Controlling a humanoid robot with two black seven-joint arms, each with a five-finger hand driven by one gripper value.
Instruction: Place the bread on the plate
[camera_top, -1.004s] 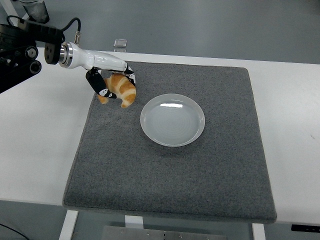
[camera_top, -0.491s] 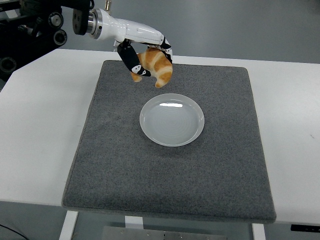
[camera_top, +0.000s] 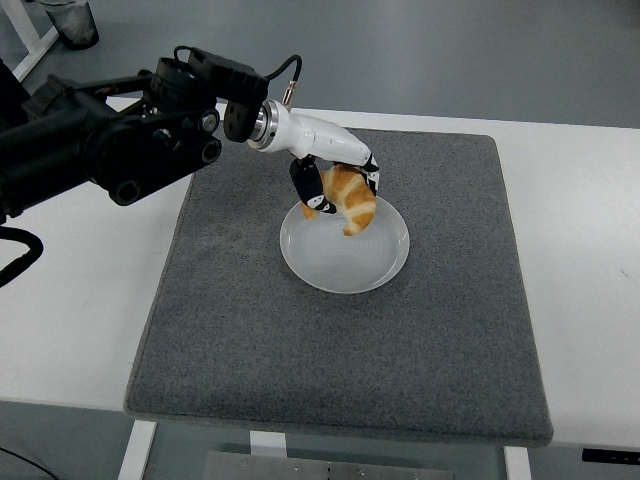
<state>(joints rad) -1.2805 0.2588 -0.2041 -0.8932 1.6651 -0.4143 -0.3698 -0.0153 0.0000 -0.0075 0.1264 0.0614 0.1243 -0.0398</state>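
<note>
Black arm: the left one reaches in from the left edge, way further over the table than a second ago, when it was back near the mat's far-left corner
Left hand (camera_top: 335, 190): fingers clamped around the bread (camera_top: 350, 198), same grip it had the whole way across
What just changed: bread was low by the mat's left edge, then got lifted up high, and now it's swung right and come down over the plate (camera_top: 375, 266)
What that means: carry part looks basically done, I'd say all that's left is lowering it and letting go
Bread right now: over the upper-left part of the plate; can't tell if the tip is touching yet
Plate: white, sitting mid-mat on the grey mat (camera_top: 450, 340), nothing resting in it otherwise
Right arm: not showing anywhere
</note>
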